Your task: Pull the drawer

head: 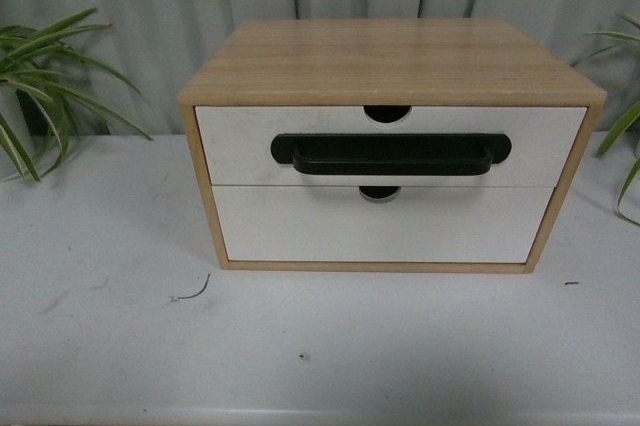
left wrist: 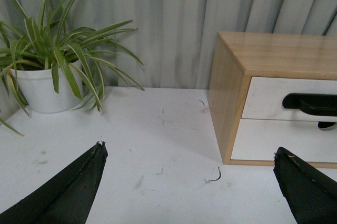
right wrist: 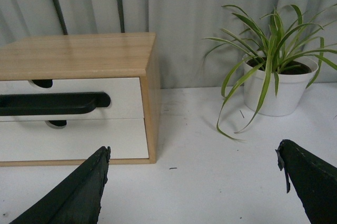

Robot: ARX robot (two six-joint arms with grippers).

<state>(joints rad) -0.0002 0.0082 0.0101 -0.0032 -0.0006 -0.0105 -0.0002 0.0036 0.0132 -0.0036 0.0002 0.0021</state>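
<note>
The drawer point(head: 240, 144) is the upper one in a light wood cabinet point(head: 390, 61) at the middle of the table. Its white front carries a long black bar handle point(head: 390, 154) under a semicircular notch point(head: 387, 113), and it sits flush with the cabinet. Neither arm shows in the front view. My left gripper point(left wrist: 189, 150) is open over bare table, to the left of the cabinet and short of it, with the drawer point(left wrist: 268, 98) ahead and to one side. My right gripper point(right wrist: 194, 150) is open off the cabinet's right corner, and the handle point(right wrist: 52, 103) is in its view.
Below sits a plain white drawer front point(head: 300, 231) without a handle. A potted plant point(left wrist: 39, 90) stands left of the cabinet and another potted plant point(right wrist: 274, 92) to its right. A grey curtain hangs behind. A small wire scrap point(head: 190, 294) lies on the white table point(head: 320, 356).
</note>
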